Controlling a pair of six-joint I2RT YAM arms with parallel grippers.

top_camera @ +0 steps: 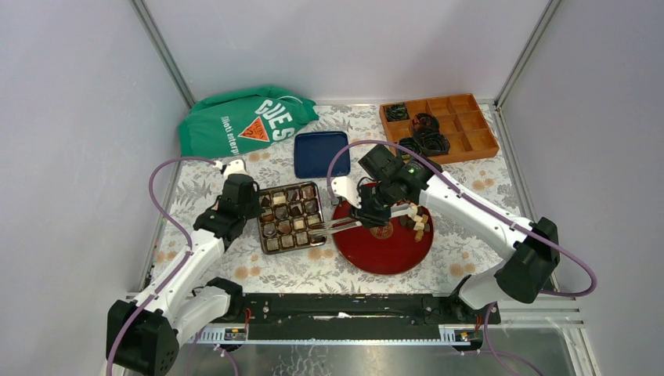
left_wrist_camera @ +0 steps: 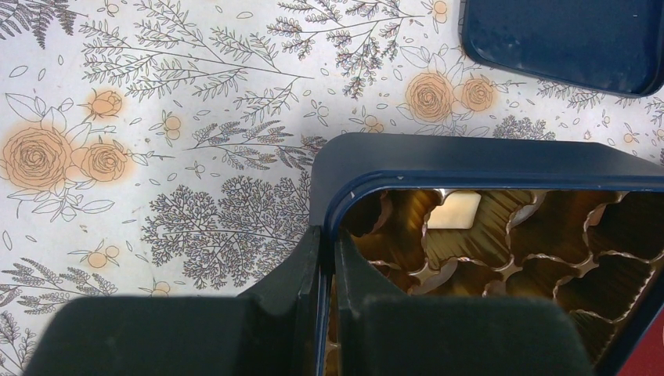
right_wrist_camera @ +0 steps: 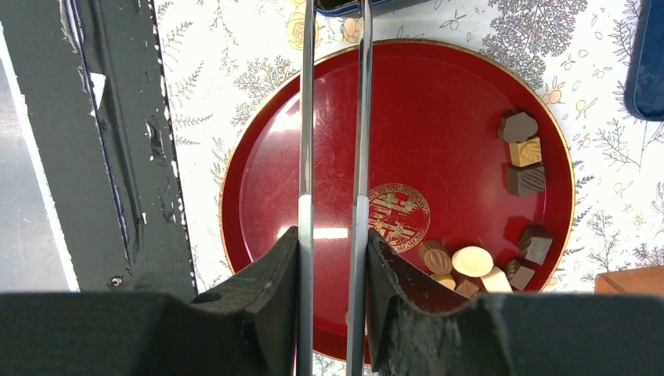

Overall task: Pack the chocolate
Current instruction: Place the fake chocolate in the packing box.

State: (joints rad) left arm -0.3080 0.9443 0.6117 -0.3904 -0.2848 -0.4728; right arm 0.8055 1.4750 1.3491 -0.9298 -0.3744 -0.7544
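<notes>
The corner wall of the navy box point(left_wrist_camera: 470, 160) is pinched by the left hand point(left_wrist_camera: 329, 243). Metal tongs point(right_wrist_camera: 306, 117) are squeezed in the right hand point(right_wrist_camera: 333, 239) and stretched over the red plate point(right_wrist_camera: 438, 102), their tips at the box's edge. Chocolate point(right_wrist_camera: 525, 178) is clustered at the plate's right rim, with more seated in the box. A blue lid point(top_camera: 319, 153), a green bag point(top_camera: 235, 121) and an orange tray point(top_camera: 462, 117) of black cables point(top_camera: 429, 133) are seen beyond on the floral surface point(top_camera: 274, 270).

The red plate point(right_wrist_camera: 313, 141) has a thin gold rim and a gold-brown emblem point(right_wrist_camera: 398, 215); the chocolate point(right_wrist_camera: 525, 178) from its two to five o'clock is dark brown, mid brown and cream. The tongs point(right_wrist_camera: 306, 117) are silver. The tablecloth point(left_wrist_camera: 156, 117) is white with grey ferns and orange roses, the chocolate box point(left_wrist_camera: 470, 160) navy with a ribbed gold liner point(left_wrist_camera: 548, 235).
</notes>
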